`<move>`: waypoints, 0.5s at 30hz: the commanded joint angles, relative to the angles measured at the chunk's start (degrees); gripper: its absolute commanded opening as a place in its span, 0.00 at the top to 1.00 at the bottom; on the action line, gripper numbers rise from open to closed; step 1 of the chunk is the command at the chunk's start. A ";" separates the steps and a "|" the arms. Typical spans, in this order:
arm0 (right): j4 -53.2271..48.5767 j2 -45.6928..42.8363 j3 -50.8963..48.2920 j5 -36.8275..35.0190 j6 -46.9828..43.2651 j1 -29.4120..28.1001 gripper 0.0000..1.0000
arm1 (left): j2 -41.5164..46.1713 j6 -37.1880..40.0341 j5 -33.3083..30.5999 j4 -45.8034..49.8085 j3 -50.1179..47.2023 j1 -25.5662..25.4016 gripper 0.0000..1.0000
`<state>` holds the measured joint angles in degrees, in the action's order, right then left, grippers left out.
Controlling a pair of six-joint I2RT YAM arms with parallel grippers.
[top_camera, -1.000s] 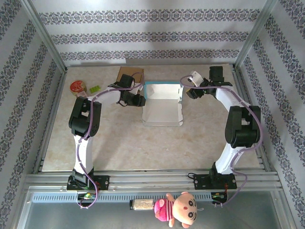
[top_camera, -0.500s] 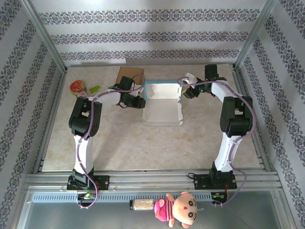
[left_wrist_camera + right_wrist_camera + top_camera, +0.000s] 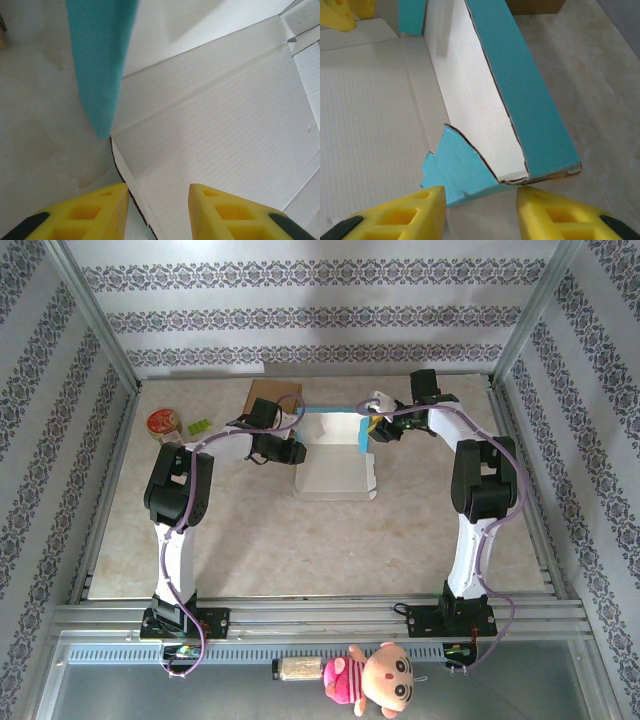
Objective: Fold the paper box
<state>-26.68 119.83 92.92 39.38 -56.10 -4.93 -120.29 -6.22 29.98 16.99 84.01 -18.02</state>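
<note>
The paper box [image 3: 335, 468], white inside and teal outside, lies open in the middle of the table's far half. My left gripper [image 3: 293, 452] is at its left edge and open. In the left wrist view the box's raw cardboard wall edge [image 3: 131, 192] runs between the yellow fingers [image 3: 90, 212], beside an upright teal flap [image 3: 100, 60]. My right gripper [image 3: 367, 430] is at the box's far right corner and open. In the right wrist view a torn teal corner flap [image 3: 462, 172] sits just ahead of the gap [image 3: 480, 215], next to the raised teal back wall [image 3: 525, 105].
A brown cardboard piece [image 3: 274, 395] lies behind the left gripper. A round red tin [image 3: 163, 423] and a small green item [image 3: 198, 425] sit at the far left. A plush doll [image 3: 378, 676] lies below the front rail. Patterned walls enclose the table.
The right gripper has swung left to the box's far right corner, and the teal flap there is now folded inward. The left arm has stayed put.
</note>
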 commanded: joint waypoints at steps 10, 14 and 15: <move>2.73 4.00 2.06 -8.42 12.64 -6.34 0.52 | 1.63 0.77 1.10 -4.07 -1.83 -0.85 0.64; 3.93 4.94 2.35 -11.71 15.23 -7.19 0.60 | 1.89 0.97 0.90 -4.11 -1.98 -0.81 0.64; 4.58 5.13 2.50 -13.42 16.35 -7.44 0.63 | 2.05 1.01 0.93 -4.29 -2.26 -0.87 0.64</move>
<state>-20.01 121.86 95.31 28.01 -43.46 -10.17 -120.03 -6.20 29.95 14.55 82.94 -18.02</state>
